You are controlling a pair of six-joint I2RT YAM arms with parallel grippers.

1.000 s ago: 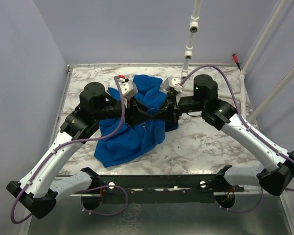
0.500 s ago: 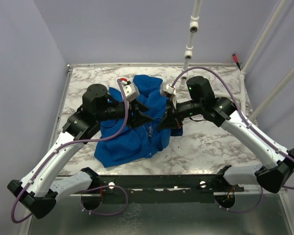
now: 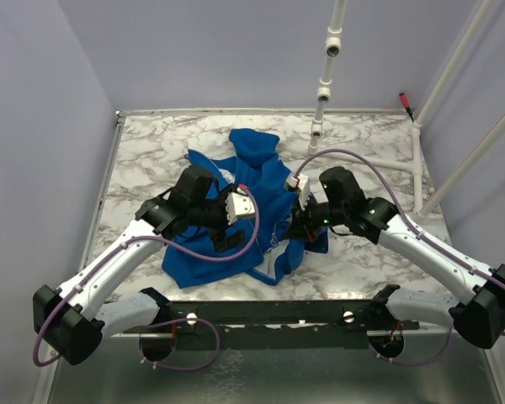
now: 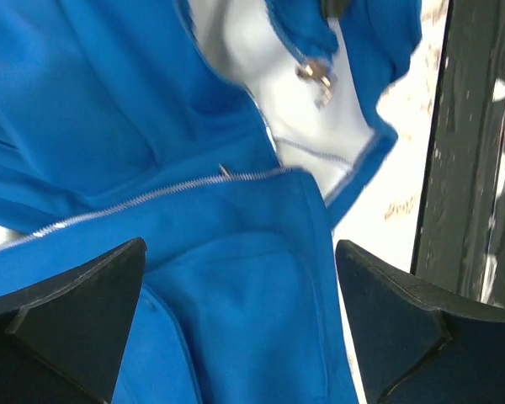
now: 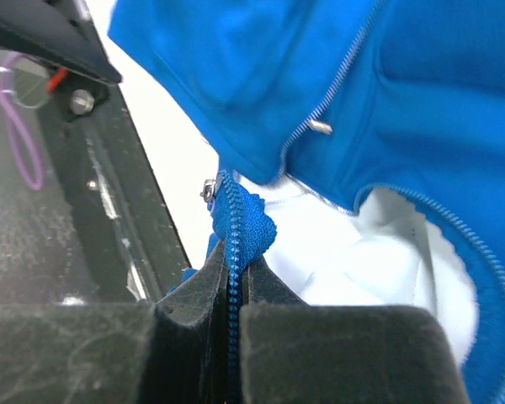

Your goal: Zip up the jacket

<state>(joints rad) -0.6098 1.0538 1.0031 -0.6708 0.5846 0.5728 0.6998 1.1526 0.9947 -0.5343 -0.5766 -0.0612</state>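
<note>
Here, the soft royal-blue fabric jacket (image 3: 265,177) lies crumpled at the middle of the white marble-patterned table (image 3: 151,139), its pale grey-white lining (image 4: 252,50) showing at the near edge. The left gripper (image 4: 240,248) hovers over it, fingers spread wide, holding nothing. To the right, the right gripper (image 5: 233,268) pinches the jacket's blue zipper tape (image 5: 240,215).

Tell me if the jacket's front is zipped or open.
Open: the jacket shows pale lining between its parted front edges, and the right gripper pinches one zipper edge alone.
</note>
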